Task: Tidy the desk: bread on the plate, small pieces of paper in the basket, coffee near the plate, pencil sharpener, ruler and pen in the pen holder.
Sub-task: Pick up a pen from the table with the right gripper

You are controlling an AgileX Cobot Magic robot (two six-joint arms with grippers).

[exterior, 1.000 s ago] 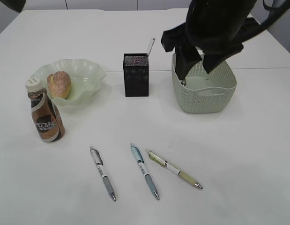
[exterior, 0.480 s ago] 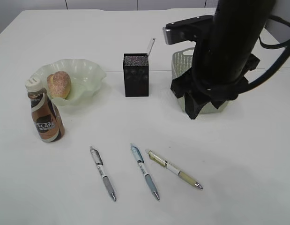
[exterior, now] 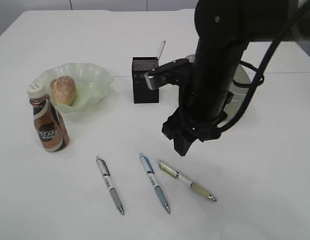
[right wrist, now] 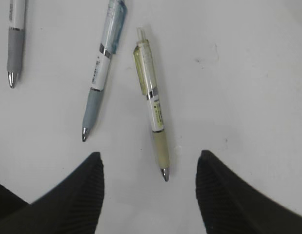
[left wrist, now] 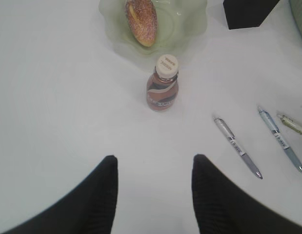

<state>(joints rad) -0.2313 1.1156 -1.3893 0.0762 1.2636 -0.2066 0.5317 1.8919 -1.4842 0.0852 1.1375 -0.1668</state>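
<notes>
My right gripper (right wrist: 150, 187) hangs released and empty well above the counter (exterior: 255, 190), its two dark fingers (right wrist: 75, 195) spread to either side of the yellow-green pen (right wrist: 151, 103). Taking that pen as my landmark: in the right wrist view its long axis runs nearly straight toward the camera, metal tip at the gripper end, clear clicker cap at the far end. Just left of it lies the blue pen (right wrist: 102, 68), slanted a little, tip also toward the gripper. Further left, well apart, I see the grey pen (right wrist: 15, 34), only partly in frame.

In the exterior view, the black pen holder (exterior: 144, 80) stands beyond the yellow-green pen. Far to its left are the coffee bottle (exterior: 48, 120), upright, and the bread (exterior: 63, 90) on the green plate (exterior: 92, 80).

My left gripper (left wrist: 153, 192) is spread wide, empty, above bare counter.
</notes>
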